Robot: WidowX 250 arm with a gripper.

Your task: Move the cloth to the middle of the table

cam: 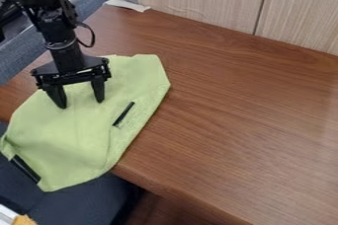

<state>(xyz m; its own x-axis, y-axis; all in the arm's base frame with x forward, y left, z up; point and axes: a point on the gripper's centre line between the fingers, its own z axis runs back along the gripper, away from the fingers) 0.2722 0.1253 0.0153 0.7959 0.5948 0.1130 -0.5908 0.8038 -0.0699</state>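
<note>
your black hand (81,104), grasping nothing and spread over the green cloth (72,135) spilling off the left side of the worktop (244,115), could pinch too little if the cloth lies flat, then lose it as the overhang drags.

The gripper (80,101) hangs open over the green cloth (72,137), which droops off the table's (244,120) near left edge.
</note>
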